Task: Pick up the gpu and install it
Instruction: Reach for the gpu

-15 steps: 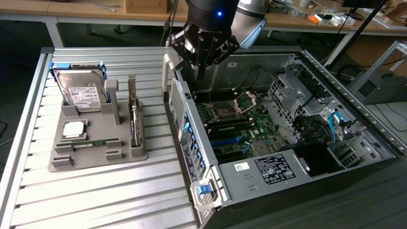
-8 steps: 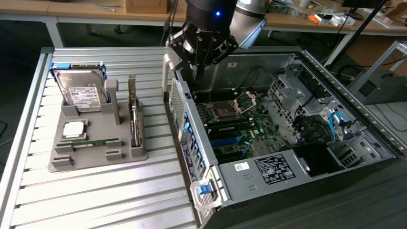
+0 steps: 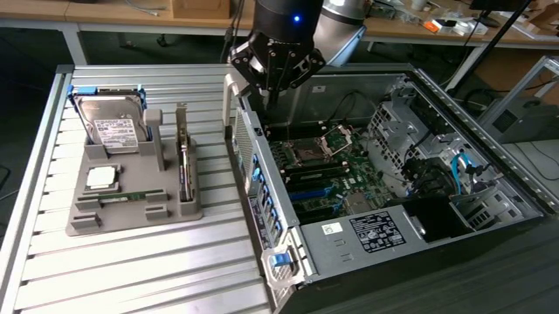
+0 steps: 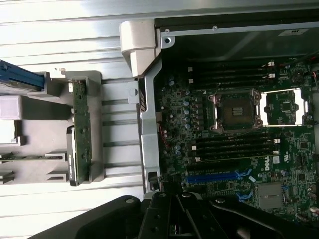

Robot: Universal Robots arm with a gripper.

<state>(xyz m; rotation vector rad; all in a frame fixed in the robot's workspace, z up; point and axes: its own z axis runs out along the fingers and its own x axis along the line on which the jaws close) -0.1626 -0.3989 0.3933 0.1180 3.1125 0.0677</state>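
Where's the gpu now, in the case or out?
Out. The gpu stands on edge in a slot of the gray tray, beside the open computer case.

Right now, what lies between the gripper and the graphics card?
In the exterior view, the computer case's side wall and a strip of bare table separate the gripper from the graphics card.

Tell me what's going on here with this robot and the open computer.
A robot arm's gripper hangs over the open computer case, at the wall that faces the gray holder. The gpu stands on edge in that holder, at the exterior view's left, apart from the gripper. It is not yet picked up or installed on the motherboard.
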